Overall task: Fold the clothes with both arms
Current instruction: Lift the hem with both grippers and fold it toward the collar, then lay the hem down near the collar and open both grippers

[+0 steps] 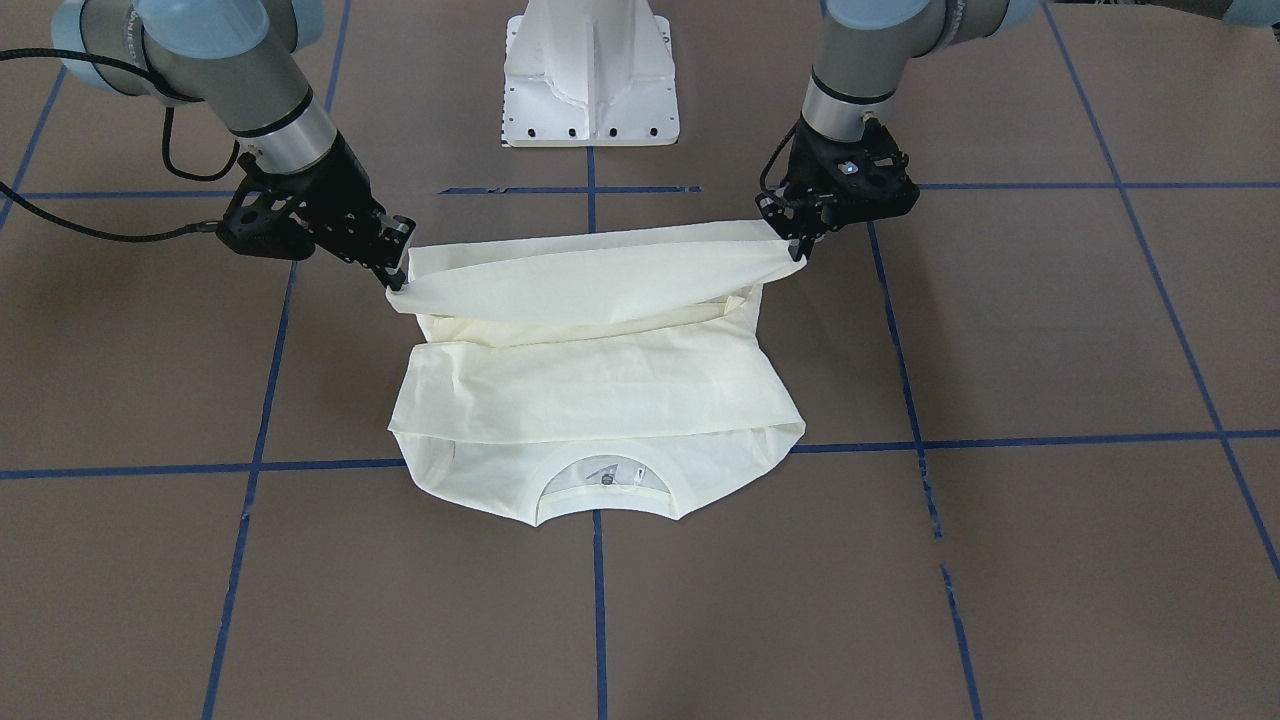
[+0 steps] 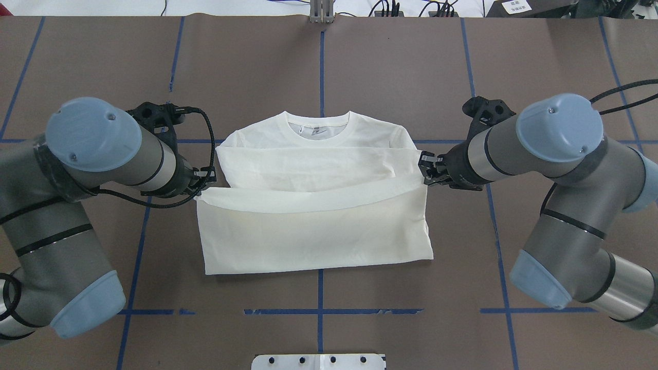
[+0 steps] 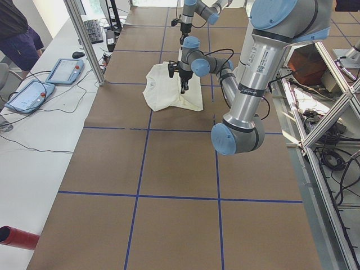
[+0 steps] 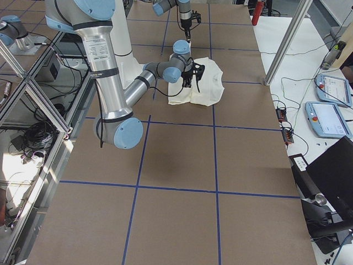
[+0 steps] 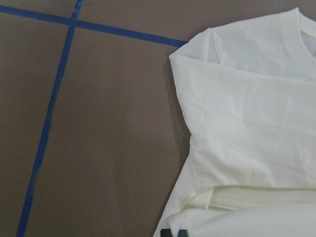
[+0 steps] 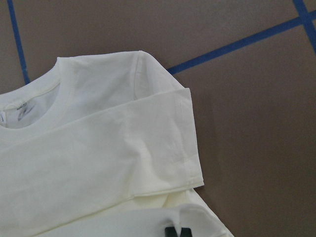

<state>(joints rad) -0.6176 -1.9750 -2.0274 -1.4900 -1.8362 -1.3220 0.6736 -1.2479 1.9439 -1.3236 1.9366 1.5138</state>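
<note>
Entry: cream T-shirt, lying on the brown table, collar beyond both grippers.
- Left gripper and right gripper are each clamping a hem corner, holding that edge raised between them.
- Overhead, the wrists are hiding most of the fingers.
- The wrist cameras are cutting the fingertips off at the frame bottom.
</note>
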